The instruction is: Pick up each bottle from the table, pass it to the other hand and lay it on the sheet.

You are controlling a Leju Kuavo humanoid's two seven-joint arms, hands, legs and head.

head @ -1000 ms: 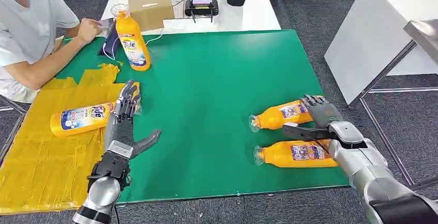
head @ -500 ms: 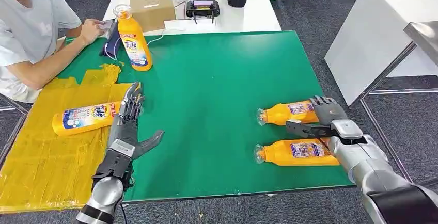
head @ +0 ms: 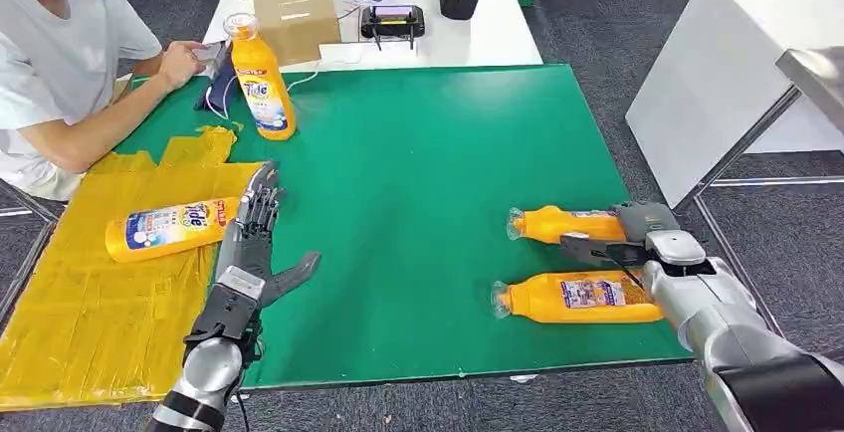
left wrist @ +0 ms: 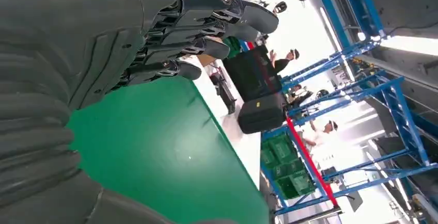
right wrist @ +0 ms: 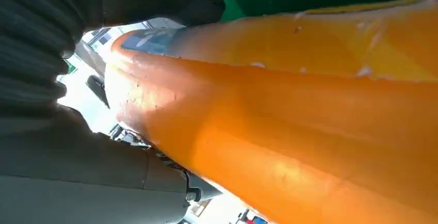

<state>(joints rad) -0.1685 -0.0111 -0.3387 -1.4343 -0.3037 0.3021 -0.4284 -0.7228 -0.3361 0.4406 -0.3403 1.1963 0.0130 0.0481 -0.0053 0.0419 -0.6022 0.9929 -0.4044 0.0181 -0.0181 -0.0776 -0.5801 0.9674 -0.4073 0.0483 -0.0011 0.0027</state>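
Right hand wrapped round a smooth orange detergent bottle near the green table's right edge, not yet lifted. Second lying bottle beside it, near the front edge. Left hand open, empty, by the crinkled yellow sheet carrying another Tide bottle. Upright bottle at the far-left corner.

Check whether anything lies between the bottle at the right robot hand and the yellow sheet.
Nothing visible blocks it. The right robot hand is at the far bottle; bare green table runs from there to the left robot hand and the sheet. One bottle already lies on the sheet.
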